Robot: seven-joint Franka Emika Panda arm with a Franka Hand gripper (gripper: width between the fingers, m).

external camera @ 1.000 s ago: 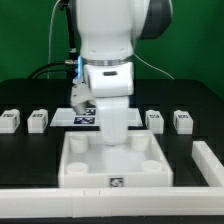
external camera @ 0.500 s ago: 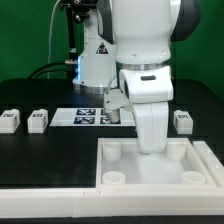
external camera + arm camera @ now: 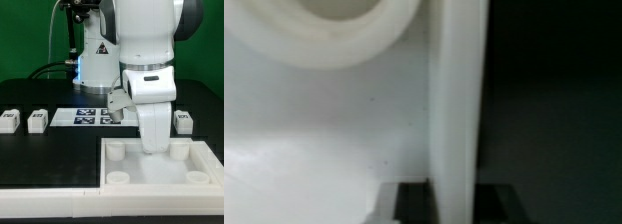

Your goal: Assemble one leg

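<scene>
The large white tray lies at the front of the exterior view's right, with round corner sockets. My gripper reaches down onto the tray's back rim. In the wrist view the gripper is shut on the tray's thin upright rim, with a dark finger on each side of it. Four small white tagged legs stand on the black table: two at the left and two at the right, one of them hidden behind my gripper. None is held.
The marker board lies flat behind the tray, left of my arm. A low white wall runs along the table's front edge. The arm's base and cables stand at the back.
The tray and my arm have moved from the middle to the exterior view's right. In the last half second they have hardly shifted.
</scene>
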